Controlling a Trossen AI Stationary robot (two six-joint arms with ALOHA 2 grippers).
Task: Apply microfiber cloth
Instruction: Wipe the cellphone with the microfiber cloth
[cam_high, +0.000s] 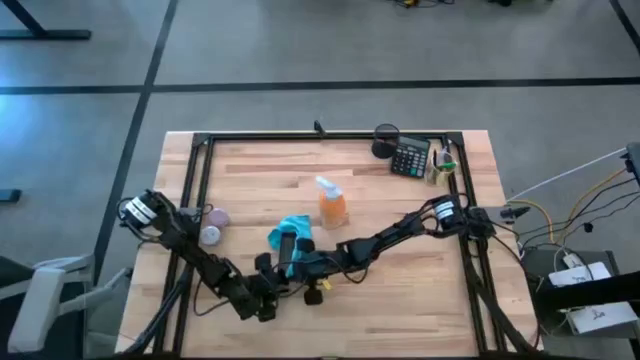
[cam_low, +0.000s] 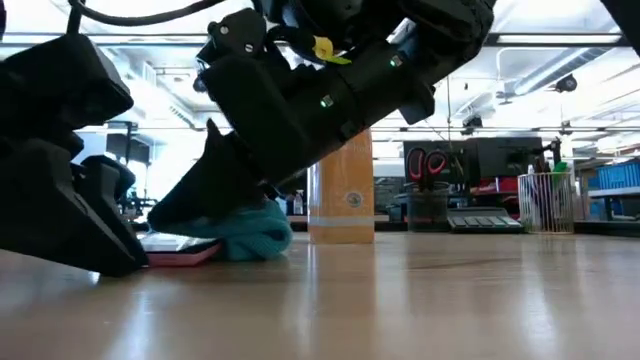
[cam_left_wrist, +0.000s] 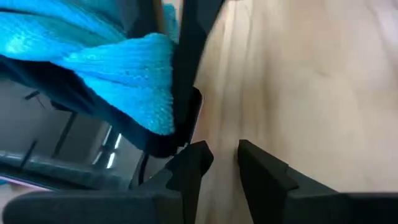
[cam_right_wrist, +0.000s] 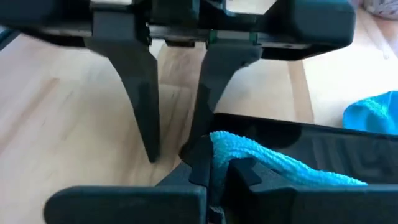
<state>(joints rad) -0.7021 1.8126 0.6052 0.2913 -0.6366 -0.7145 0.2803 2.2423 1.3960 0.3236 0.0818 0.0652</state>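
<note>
The work looks to be in the wiping step itself: the right gripper (cam_right_wrist: 217, 163) is pinching a fold of the turquoise microfiber cloth (cam_high: 292, 233) between fingers pressed nearly together, and it is holding that fold down on the dark glossy face of the phone (cam_right_wrist: 298, 146), close to the phone's near end. The cloth is lying on the wooden table (cam_high: 420, 300) a little toward the front edge from the middle, just beside the orange spray bottle (cam_high: 331, 203), and part of it is bunching loosely beyond the phone while the pinched part is draping over the screen. In the low view the cloth (cam_low: 245, 232) is sitting as a soft mound at the right end of the thin slab (cam_low: 180, 247), under the dark bulk of the arm. The left gripper (cam_left_wrist: 221, 163) is waiting right beside the phone's end, toward the table's front-left, with its fingers spread a small way apart and closed on nothing; whether a fingertip is touching the phone's edge cannot be told. The next move, as I judge it, calls for dragging the pinched cloth along the screen with light downward pressure while the phone is being kept from sliding, which the left gripper seems placed to do. A calculator (cam_high: 409, 159) and a pen cup (cam_high: 385, 139) are standing near the back-right corner, well apart from the work.
</note>
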